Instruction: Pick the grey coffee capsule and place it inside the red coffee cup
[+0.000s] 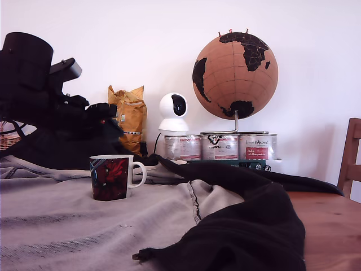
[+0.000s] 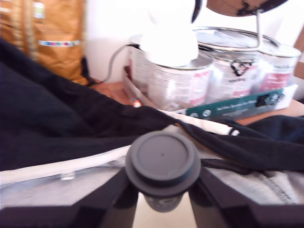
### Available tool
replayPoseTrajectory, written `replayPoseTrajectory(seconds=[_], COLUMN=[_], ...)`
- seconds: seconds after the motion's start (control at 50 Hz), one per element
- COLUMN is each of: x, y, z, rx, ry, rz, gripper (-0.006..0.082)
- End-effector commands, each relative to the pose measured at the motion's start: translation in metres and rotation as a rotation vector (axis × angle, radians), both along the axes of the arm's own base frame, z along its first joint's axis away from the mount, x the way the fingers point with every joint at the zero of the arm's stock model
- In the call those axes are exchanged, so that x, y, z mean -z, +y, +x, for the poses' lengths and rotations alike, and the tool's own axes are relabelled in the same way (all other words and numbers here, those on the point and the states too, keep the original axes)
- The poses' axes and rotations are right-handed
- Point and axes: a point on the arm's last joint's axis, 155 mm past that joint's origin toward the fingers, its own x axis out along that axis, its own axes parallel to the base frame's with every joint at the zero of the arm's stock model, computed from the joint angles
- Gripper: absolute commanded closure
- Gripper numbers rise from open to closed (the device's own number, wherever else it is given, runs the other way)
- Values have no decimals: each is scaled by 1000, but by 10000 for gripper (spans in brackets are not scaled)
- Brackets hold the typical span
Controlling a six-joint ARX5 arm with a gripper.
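The grey coffee capsule point(image 2: 163, 164) fills the wrist view's foreground, its wide flat rim facing the camera. My gripper point(image 2: 163, 197) is shut on its tapered body, one dark finger on each side. In the exterior view the black arm point(image 1: 51, 101) reaches in from the left, with the gripper point(image 1: 110, 118) above and slightly behind the red coffee cup point(image 1: 110, 178). I cannot make out the capsule in that view. The cup stands upright on grey cloth, its white handle toward the exterior view's right. It is out of the wrist view.
Three silver tins point(image 1: 220, 147) stand at the back under a cork globe point(image 1: 235, 75). Beside them are a white camera point(image 1: 174, 113) and an orange bag point(image 1: 131, 118). Black cloth point(image 1: 242, 226) and grey cloth point(image 1: 67, 220) cover the wooden table point(image 1: 333, 226). A chair point(image 1: 351, 158) is at the right edge.
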Motion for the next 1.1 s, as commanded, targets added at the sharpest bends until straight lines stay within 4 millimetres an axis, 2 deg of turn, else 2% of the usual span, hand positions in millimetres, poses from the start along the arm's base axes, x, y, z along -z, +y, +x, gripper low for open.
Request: replayPoseTrajectory(seconds=[0.0, 0.14, 0.22, 0.54, 0.6, 0.64, 0.7, 0.78, 0.8, 0.84, 0.94, 1.08], x=[10, 14, 14, 8, 4, 0, -6, -16, -18, -23, -33, -38], y=[0, 0, 0, 0, 1, 2, 4, 8, 10, 13, 23, 44], z=[0, -1, -1, -1, -3, -4, -6, -10, -10, -12, -16, -22], rx=[-1, -1, 0, -1, -1, -2, -4, -11, -12, -15, -35, -107], ry=[22, 41, 42, 42, 45, 46, 48, 50, 47, 45, 44, 81], rz=[11, 17, 17, 17, 17, 18, 19, 23, 29, 36, 61, 100], gripper=[458, 236, 154, 162, 217, 297, 473, 758, 801, 776, 778, 778])
